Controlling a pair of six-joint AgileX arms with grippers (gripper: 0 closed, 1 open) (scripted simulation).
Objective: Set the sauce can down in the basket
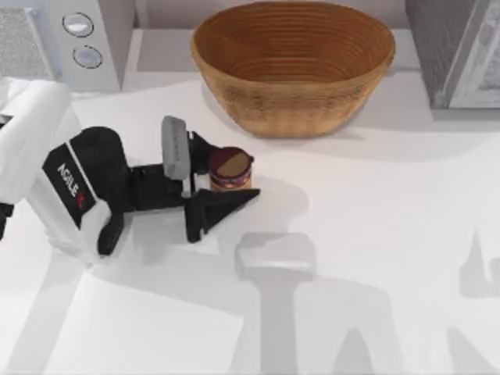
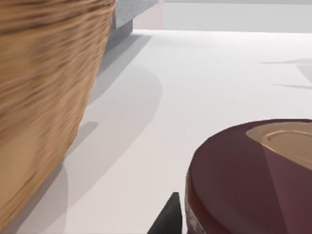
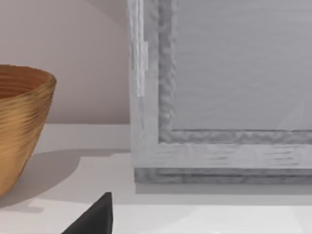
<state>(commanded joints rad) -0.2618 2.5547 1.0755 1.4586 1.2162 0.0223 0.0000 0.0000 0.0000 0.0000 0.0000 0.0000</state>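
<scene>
Our left gripper (image 1: 221,186) reaches in from the top view's left side and has the sauce can (image 1: 230,169) between its jaws: one dark finger runs below the can toward the right, the other sits at the can's far-left shoulder, so we read the jaws as clenched on it, or at least closed to its sides. The can stands upright, its long axis vertical, brown top facing up, on the white surface (image 1: 375,234) left of centre. The relation that matters to us is that the basket (image 1: 293,66) lies up and to the right of the can, near but apart from it, with its woven wall rising well above the can's top. We judge the can must be raised over that rim before it goes in. Our right gripper (image 3: 95,217) is parked near the grey cabinet (image 3: 219,87).
</scene>
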